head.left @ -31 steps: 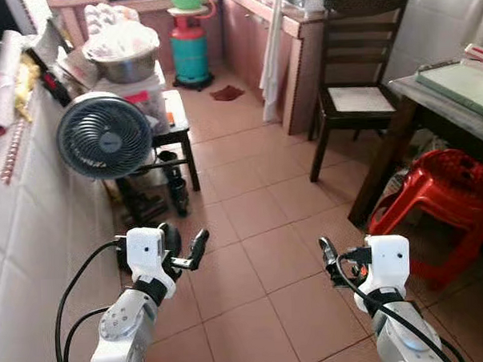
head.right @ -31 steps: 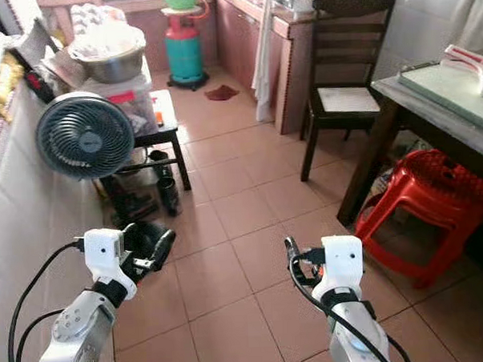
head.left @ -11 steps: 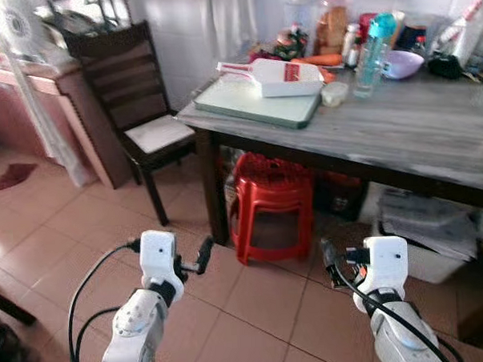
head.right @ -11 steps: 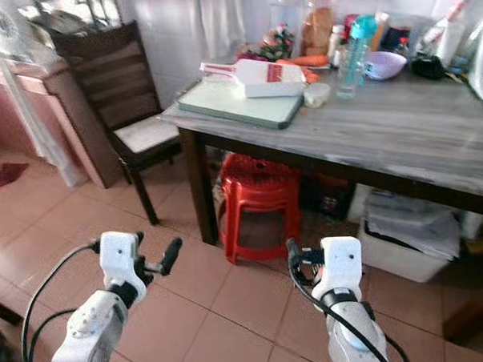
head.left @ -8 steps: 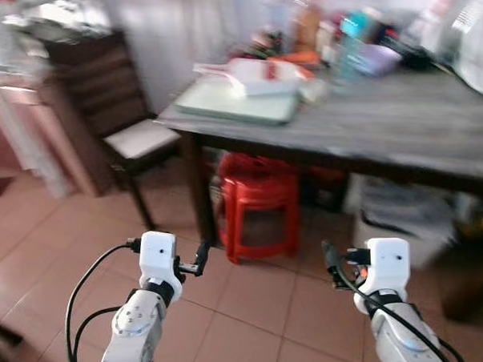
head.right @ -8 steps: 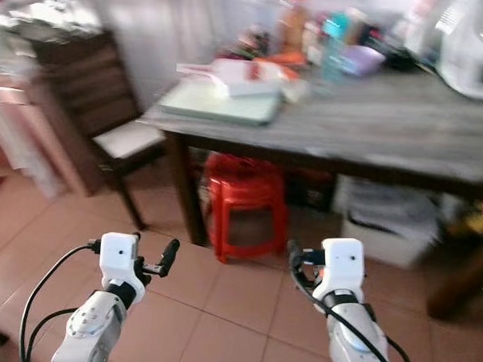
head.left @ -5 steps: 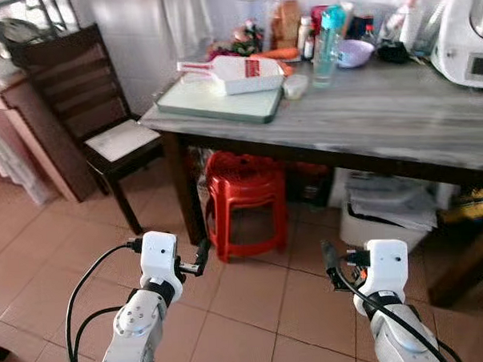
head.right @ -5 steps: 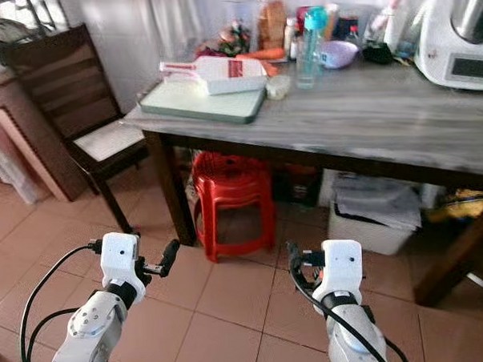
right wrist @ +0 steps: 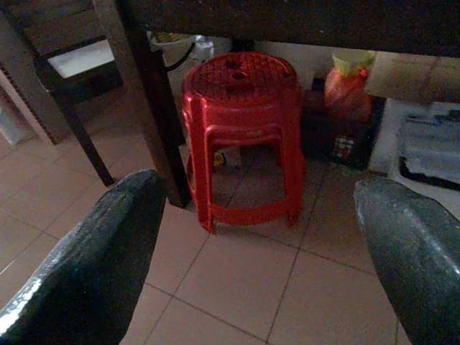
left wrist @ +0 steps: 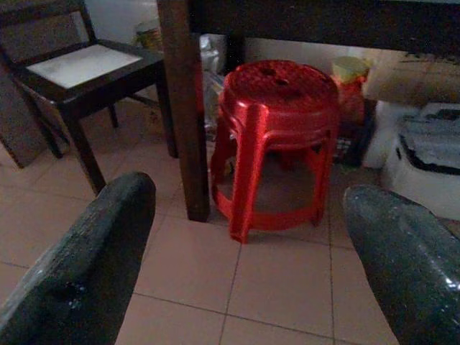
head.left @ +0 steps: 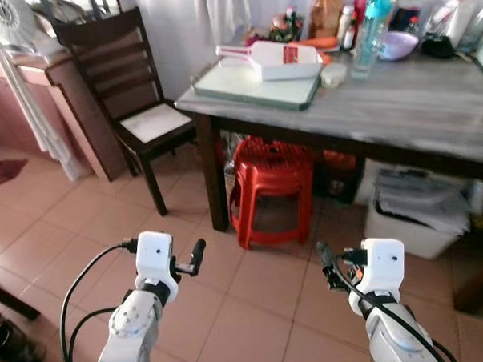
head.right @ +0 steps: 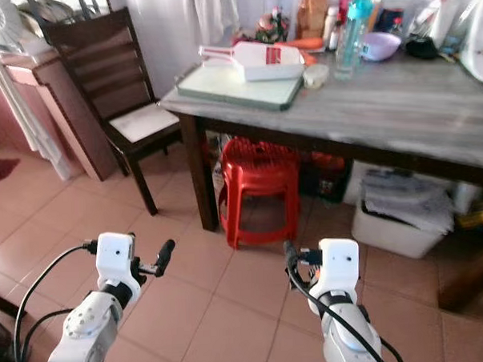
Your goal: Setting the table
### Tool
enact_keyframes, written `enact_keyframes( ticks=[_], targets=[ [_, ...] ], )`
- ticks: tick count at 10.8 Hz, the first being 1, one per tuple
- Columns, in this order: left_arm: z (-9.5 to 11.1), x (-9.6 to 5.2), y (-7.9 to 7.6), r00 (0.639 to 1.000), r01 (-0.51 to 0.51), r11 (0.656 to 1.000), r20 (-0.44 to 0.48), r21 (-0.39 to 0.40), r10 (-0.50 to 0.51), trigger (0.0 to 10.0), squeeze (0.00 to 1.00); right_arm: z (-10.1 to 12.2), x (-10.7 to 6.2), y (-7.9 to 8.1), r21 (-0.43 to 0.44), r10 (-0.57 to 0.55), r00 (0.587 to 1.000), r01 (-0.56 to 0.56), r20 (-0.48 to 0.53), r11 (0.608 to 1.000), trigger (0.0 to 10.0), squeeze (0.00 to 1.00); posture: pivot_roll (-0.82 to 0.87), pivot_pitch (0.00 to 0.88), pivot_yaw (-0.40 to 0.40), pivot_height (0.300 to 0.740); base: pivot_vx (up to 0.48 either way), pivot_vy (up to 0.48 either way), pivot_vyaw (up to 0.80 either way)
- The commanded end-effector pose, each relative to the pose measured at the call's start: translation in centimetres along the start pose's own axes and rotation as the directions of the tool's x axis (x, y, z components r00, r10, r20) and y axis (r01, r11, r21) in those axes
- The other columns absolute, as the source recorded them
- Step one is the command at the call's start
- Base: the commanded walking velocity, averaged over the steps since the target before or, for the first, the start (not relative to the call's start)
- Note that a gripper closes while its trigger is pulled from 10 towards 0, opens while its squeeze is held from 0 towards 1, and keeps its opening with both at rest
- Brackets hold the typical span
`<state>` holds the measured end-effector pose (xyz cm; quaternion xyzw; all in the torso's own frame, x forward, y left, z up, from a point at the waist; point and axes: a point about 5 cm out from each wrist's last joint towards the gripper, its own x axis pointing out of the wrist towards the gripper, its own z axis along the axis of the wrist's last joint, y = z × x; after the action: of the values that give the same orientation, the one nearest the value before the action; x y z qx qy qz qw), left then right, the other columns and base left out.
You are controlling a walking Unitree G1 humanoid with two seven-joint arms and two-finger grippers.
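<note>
The robot stands on the terracotta tiled floor [head.left: 91, 228], a little way short of the grey wood-grain worktop [head.left: 415, 109] on dark legs, with both arms held forward at waist height. The left gripper [head.left: 195, 255] and the right gripper [head.left: 325, 261] hang over bare tiles, well apart from any object. In the wrist views the left fingers [left wrist: 79, 266] and the right fingers [right wrist: 93, 259] stand wide apart with nothing between them, a sensible carrying posture while the robot closes in, since nothing is within reach yet.

The things for setting sit on the worktop: a pale green rectangular tray [head.left: 257, 84] at the near left corner, a white scoop-shaped container with a red label [head.left: 276, 59] lying on it, a small white cup [head.left: 331, 74] just beside the tray, a tall teal-capped water bottle [head.left: 365, 35] and a lilac bowl [head.left: 398, 44] farther back among jars. The bottle and bowl stand toward the wall side, while the tray reaches almost to the near edge.

A stack of red plastic stools [head.left: 274, 187] is tucked under the worktop, and a dark wooden chair with a pale seat [head.left: 134, 97] stands at its left end. These would likely obstruct a straight approach, so I judge the robot needs to step nearer and raise its arms.
</note>
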<state>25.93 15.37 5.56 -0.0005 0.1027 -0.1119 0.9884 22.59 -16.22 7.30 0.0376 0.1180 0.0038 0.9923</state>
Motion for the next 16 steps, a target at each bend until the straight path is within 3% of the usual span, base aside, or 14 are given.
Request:
enact_keyframes(
  ticks=[1, 10, 16],
  targets=[
    [-0.27, -0.02, -0.01, 1.0, -0.001, 1.0, -0.02, 0.012, 0.001, 10.0, 0.0, -0.57, -0.09, -0.51, 0.01, -0.028, 0.999, 0.028, -0.028, 1.0, 10.0, 0.0, 0.05, 0.0, 0.041, 0.74, -0.319, 0.0, 0.0],
    [0.61, 0.0, -0.75, 0.991, 0.127, 0.991, 0.039, -0.042, -0.126, 10.0, 0.0, -0.9, -0.22, -0.88, 0.014, -0.052, 0.998, 0.053, -0.036, 0.999, 10.0, 0.0, 0.04, 0.0, 0.044, 0.74, -0.03, -0.032, 0.0],
    [0.67, -0.13, -0.64, 0.989, 0.142, 0.989, 0.039, -0.034, -0.141, 10.0, 0.0, -1.17, -0.15, -0.53, 0.02, -0.047, 0.998, 0.048, -0.04, 0.999, 10.0, 0.0, 0.05, 0.0, 0.05, 0.74, 0.0, -0.472, 0.0]
  ],
)
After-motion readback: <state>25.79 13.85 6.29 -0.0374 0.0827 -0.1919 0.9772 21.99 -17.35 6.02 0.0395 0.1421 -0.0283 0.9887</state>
